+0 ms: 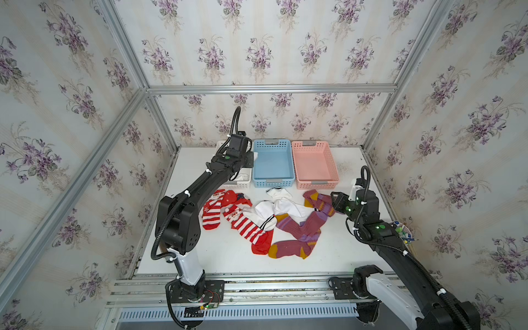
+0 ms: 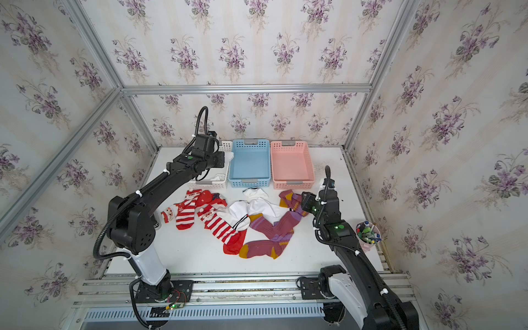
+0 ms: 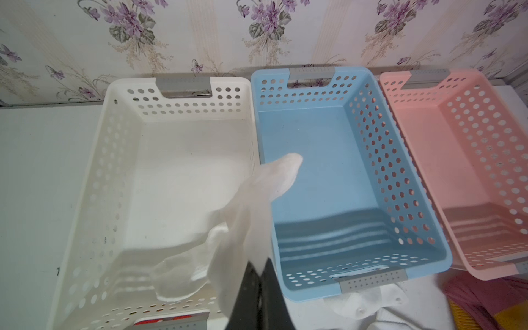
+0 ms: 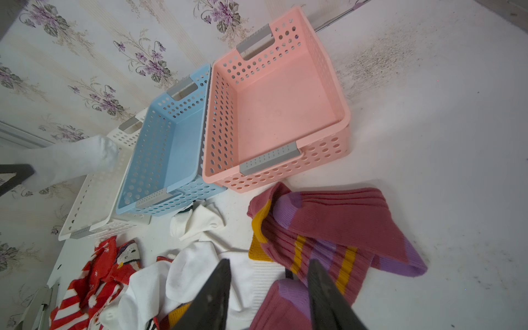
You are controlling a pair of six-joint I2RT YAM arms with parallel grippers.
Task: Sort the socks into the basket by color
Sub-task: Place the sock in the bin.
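Observing the left gripper [image 3: 258,265], I am finding it pressed together on a white sock [image 3: 265,194]. The sock is blurred and is hanging over the white basket [image 3: 94,177], just beside the blue basket [image 3: 400,185]. The right gripper [image 4: 270,263] is hovering with its jaws spread, gripping nothing, above the maroon socks [image 4: 343,223] and white socks [image 4: 194,268] lying on the table [image 1: 217,257]. Red striped socks [image 1: 213,213] are lying nearer the left arm. The pink basket [image 1: 317,185] is sitting beside the blue one.
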